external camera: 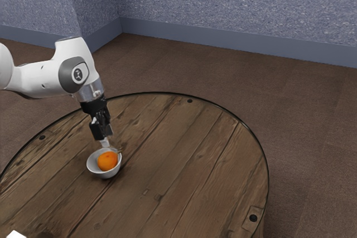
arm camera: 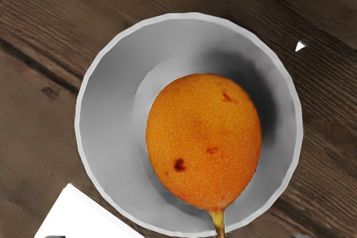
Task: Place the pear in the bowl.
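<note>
My gripper (external camera: 106, 142) is just above the back rim of the white bowl (external camera: 93, 169), pointing down. In that bowl lies the orange-coloured pear (external camera: 107, 161). From the wrist camera, the pear (arm camera: 203, 137) rests inside the grey-white bowl (arm camera: 109, 115), off its centre, with its stem crossing the rim. Slivers of my gripper (arm camera: 178, 236) show wide apart at the lower edge, so it stands open. It holds nothing, and the pear lies loose below it.
Under the bowl is a round wooden table (external camera: 167, 165) with a dark metal edge. A white object (external camera: 15, 234) sits at the exterior view's lower left corner. In the wrist view, a white straight-edged shape (arm camera: 83, 215) appears beside the bowl.
</note>
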You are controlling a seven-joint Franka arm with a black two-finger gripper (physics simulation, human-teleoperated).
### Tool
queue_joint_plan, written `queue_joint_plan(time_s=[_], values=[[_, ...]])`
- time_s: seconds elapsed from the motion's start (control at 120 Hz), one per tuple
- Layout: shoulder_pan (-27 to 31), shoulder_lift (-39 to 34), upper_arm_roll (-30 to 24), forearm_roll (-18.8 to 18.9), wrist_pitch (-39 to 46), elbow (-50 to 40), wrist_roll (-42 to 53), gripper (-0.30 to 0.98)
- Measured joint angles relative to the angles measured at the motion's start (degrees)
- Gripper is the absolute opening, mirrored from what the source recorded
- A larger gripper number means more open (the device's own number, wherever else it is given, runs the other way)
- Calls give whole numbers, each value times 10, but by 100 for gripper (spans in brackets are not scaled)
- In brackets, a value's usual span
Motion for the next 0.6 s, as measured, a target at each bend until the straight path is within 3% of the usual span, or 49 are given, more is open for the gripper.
queue_joint_plan(time_s=[0.217, 0.3, 0.483, 0.6], values=[[-1, -39, 0, 1, -11, 6, 2, 62], [-13, -56, 12, 6, -44, 59, 20, 64], [-13, -81, 19, 85, -171, 192, 173, 67], [20, -82, -9, 146, -225, 265, 311, 68]])
